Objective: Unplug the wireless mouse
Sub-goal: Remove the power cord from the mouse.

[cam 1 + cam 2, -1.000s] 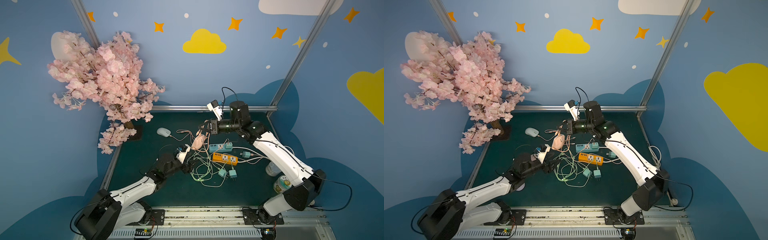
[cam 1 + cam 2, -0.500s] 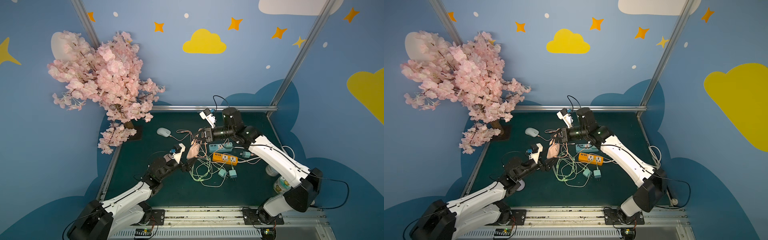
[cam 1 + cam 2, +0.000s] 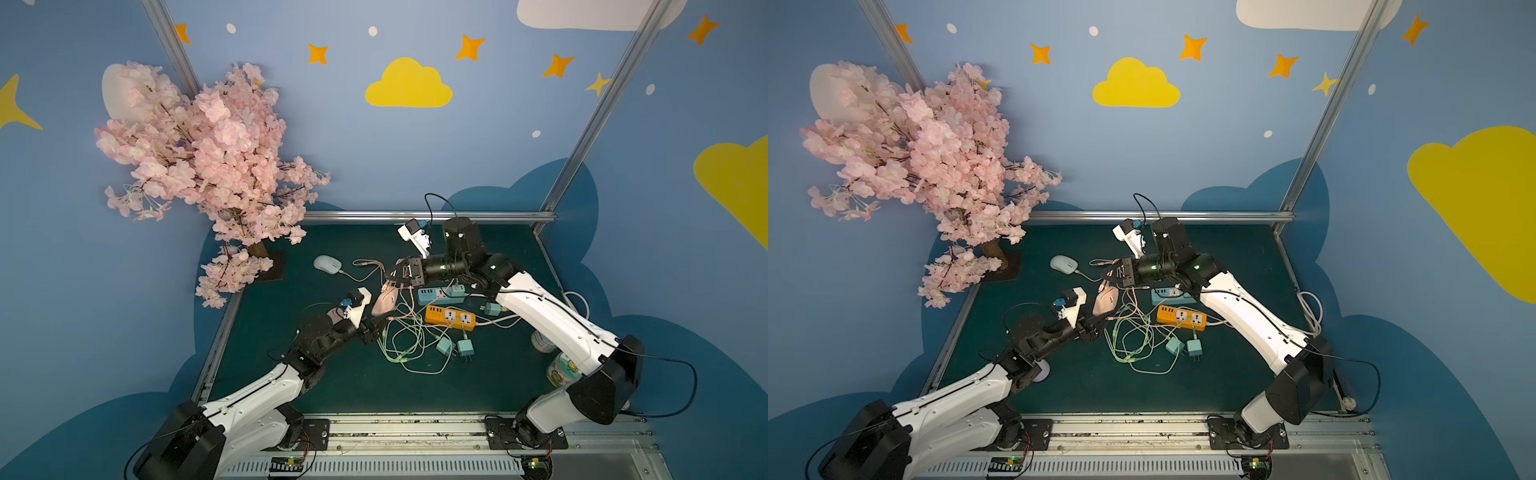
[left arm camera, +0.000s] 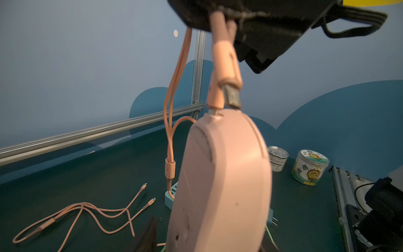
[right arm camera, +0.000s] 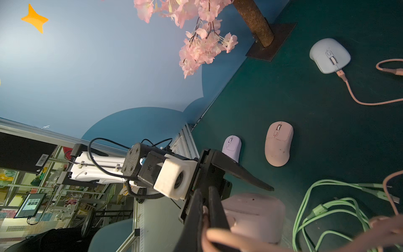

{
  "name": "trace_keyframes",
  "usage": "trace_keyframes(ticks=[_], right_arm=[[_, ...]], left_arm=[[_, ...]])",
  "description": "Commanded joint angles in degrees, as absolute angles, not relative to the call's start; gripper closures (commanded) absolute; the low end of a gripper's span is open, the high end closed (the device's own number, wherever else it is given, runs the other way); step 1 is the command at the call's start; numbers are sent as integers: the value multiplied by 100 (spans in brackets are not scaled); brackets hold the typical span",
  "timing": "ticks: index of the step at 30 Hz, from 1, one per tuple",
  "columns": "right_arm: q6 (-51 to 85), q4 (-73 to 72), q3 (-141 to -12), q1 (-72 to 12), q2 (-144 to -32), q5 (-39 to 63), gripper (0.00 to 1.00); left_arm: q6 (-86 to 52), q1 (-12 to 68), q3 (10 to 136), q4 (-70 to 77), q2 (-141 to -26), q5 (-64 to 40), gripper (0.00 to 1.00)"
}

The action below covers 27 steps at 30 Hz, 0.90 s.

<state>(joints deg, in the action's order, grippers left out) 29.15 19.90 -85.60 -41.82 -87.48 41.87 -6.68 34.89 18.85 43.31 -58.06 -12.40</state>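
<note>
Lower now, right claw (image 3: 394, 279) tight on cable (image 4: 223, 56)

A pink blossom tree (image 3: 208, 166) is standing in the far left corner of the green table (image 3: 332, 390). An orange power strip (image 3: 451, 318) is lying just in front of a teal one (image 3: 428, 295). Green cables (image 3: 399, 345) are sprawling in loops beside two teal chargers (image 3: 444, 345). Two cans (image 4: 310, 167) are standing side by side. A lilac mouse (image 5: 231, 146) is resting on the table.
</note>
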Motion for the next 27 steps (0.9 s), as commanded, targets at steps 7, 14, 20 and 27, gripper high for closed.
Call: trace_keyframes(ticks=[7, 14, 20, 27], right_arm=[[2960, 1775, -8832, -4387, -8665, 4224, 100], [2944, 1767, -8868, -4398, -8744, 4222, 100], [2895, 1837, -8903, -4391, -8780, 4164, 100], [2777, 2039, -9020, -4396, -8900, 4058, 100]], left_arm=[[-676, 3496, 2063, 4008, -5705, -1182, 34], [-675, 3509, 2068, 3946, -5628, -1153, 37], [-604, 3509, 2032, 3942, -5515, -1249, 57], [-578, 3503, 1963, 4168, -5416, -1628, 56]])
